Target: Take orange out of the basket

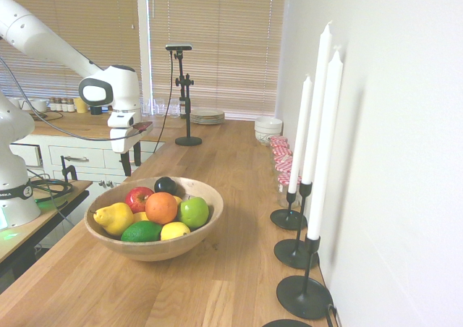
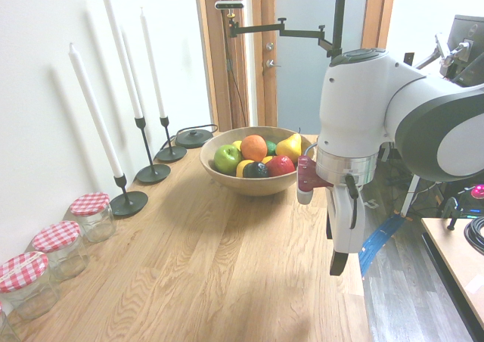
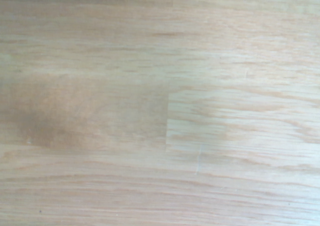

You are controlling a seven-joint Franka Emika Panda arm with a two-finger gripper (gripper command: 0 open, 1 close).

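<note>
- Wrist view is showing only bare wood grain of the countertop [image 3: 160,106], which fits a gripper pointing straight down over an unoccupied stretch and not yet over any fruit.
- Seen from both exterior views, the gripper [image 1: 131,160] is hanging above the countertop near its open edge, apart from the basket [image 1: 206,229], with its dark fingers [image 2: 339,260] standing spread and nothing between them.
- Sitting on top of the fruit pile near the middle of the basket, the orange [image 1: 161,207] is lying exposed from above, probably the easiest approach for a downward grasp.
- Crowding it are a red apple [image 1: 138,198], a green apple [image 1: 194,213], a yellow pear [image 1: 114,218], a lime [image 1: 142,231], a lemon [image 1: 175,231] and a dark fruit [image 1: 166,185]; they are touching or nearly touching it, so the fingers may be nudging neighbours on the way in.
- Standing along the wall edge of the countertop, the candlesticks [image 1: 300,251] and checked-lid jars [image 2: 57,247] are sitting well apart from the gripper and out of its likely path.
- Judging by this, the task is only beginning: the orange is not yet lifted.
</note>
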